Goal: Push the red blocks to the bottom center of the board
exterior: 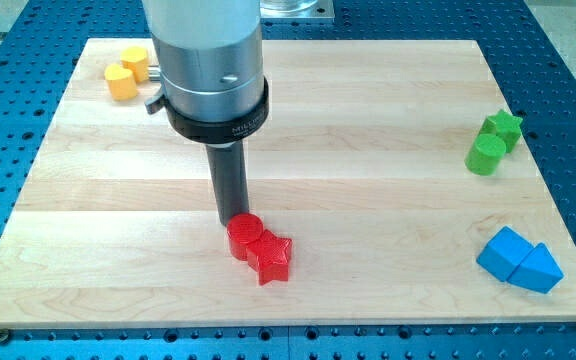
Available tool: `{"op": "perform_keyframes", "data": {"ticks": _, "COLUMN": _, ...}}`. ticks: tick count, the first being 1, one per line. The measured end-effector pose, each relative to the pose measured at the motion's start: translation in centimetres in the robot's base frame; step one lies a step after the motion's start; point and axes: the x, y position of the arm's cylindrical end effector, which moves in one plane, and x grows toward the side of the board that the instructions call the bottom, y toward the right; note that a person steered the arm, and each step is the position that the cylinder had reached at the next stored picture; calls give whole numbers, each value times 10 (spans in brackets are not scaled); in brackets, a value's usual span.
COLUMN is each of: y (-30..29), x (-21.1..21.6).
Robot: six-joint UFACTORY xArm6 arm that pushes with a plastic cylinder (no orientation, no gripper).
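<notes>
the arm has no jaws, only a dark rod. the tip (233,219) sits just behind the red cylinder (244,236), touching or nearly touching its upper-left edge. the red star (272,257) touches the cylinder on its lower right. both lie on the worktop (368,200) near the bottom, slightly left of center. yellow blocks (127,72) sit top left, green blocks (494,142) at right, blue blocks (518,261) bottom right.

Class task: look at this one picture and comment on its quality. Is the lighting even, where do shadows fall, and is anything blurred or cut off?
Camera view: lighting is soft and even over the board; only faint shadows beside the red cylinder and red star; everything is sharp; my tip sits just behind the cylinder; the arm's top is cropped by the frame.
</notes>
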Motion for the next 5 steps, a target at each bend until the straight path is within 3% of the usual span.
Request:
{"op": "perform_keyframes", "data": {"ticks": 4, "y": 25, "x": 17}}
{"op": "perform_keyframes", "data": {"ticks": 5, "y": 90, "x": -20}}
